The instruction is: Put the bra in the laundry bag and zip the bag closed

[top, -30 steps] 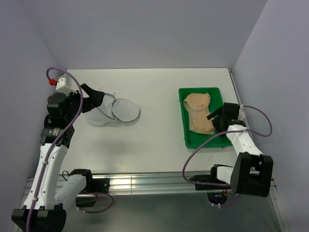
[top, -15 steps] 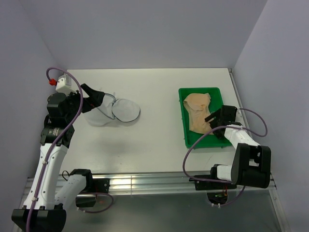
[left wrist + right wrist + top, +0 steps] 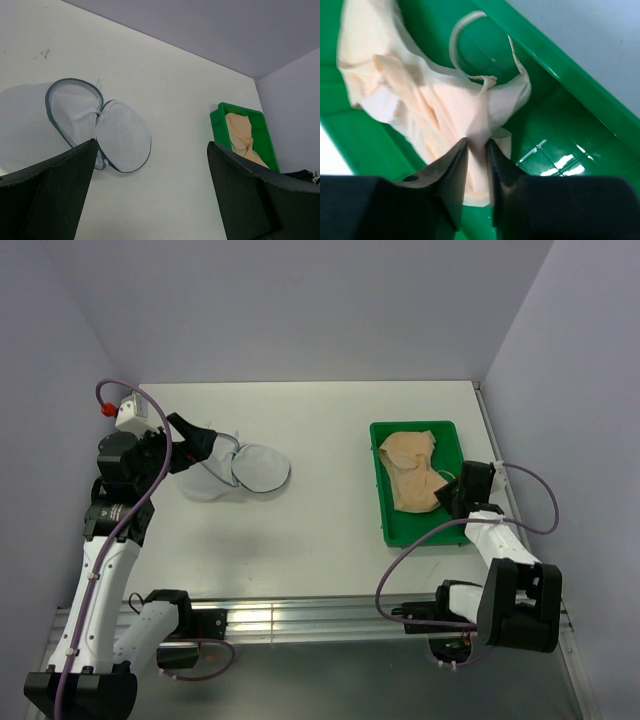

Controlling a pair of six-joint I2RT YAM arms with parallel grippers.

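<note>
The bra (image 3: 415, 95) is seen crumpled in a green tray (image 3: 408, 529) on the right side of the desk (image 3: 330, 430), one thin strap looped against the tray floor. A fold of its peach fabric is pinched between the narrowed fingers of the right hand (image 3: 477, 146), which is lowered into the tray at its near right part. The laundry bag (image 3: 212, 478) is laid well apart on the left side of the desk, unzipped, its round mesh flap folded out flat beside the dark-rimmed opening. The left hand (image 3: 198, 446) is held high above the desk, well clear of the bag, fingers spread wide, nothing gripped.
</note>
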